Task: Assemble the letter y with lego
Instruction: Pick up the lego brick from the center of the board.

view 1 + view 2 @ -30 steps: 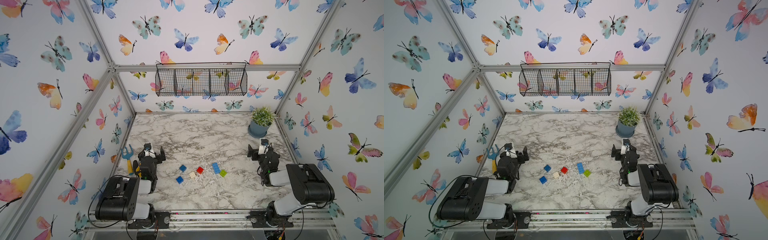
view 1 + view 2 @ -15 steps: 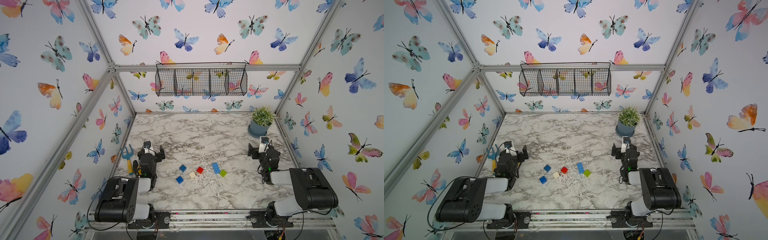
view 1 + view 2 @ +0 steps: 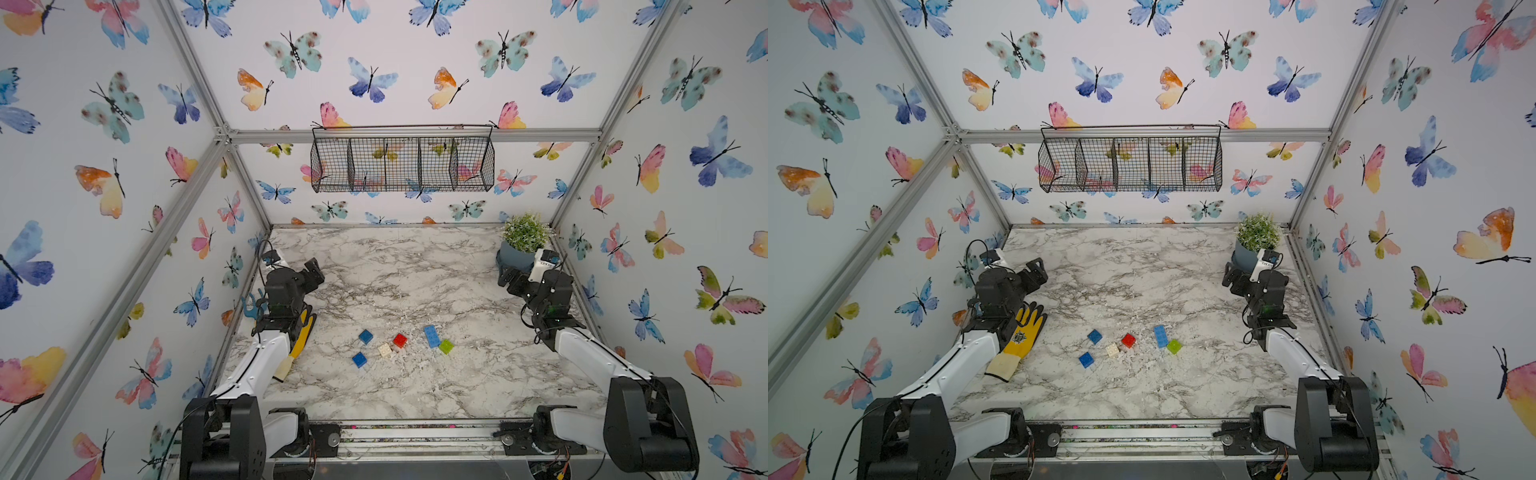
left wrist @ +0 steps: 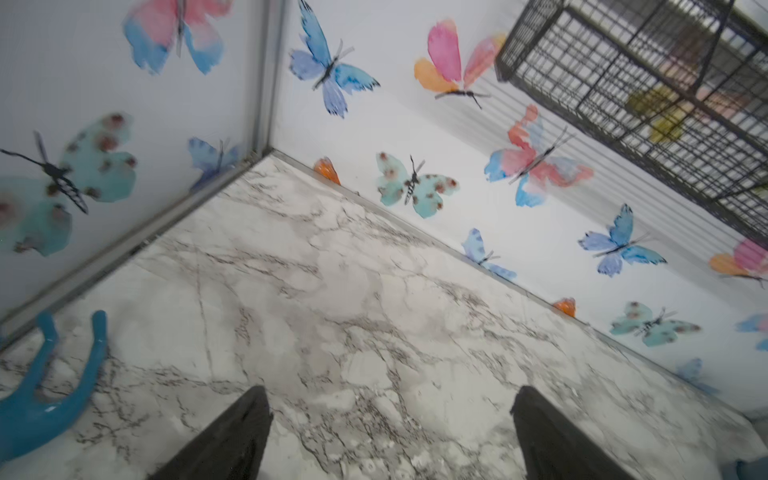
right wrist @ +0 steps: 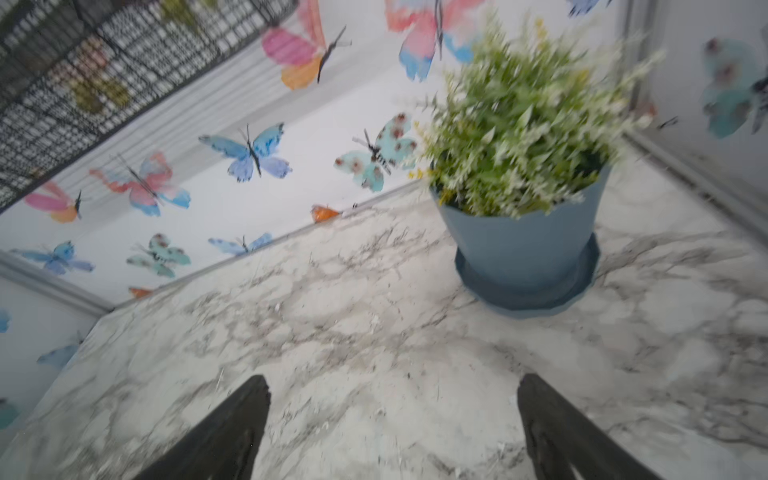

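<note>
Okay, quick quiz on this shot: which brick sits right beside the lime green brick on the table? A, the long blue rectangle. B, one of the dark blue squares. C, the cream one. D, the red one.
A: in both top views the long blue rectangle lies right next to the lime green brick, while the red brick, cream brick and dark blue squares sit farther off.

Both arms: white link shells, black joint housings, black wrists. Left arm [image 3: 257,365] carries a thin black cable along its white link. Right arm [image 3: 590,357] has a white camera module atop the wrist. Jaws black, tapered.
</note>
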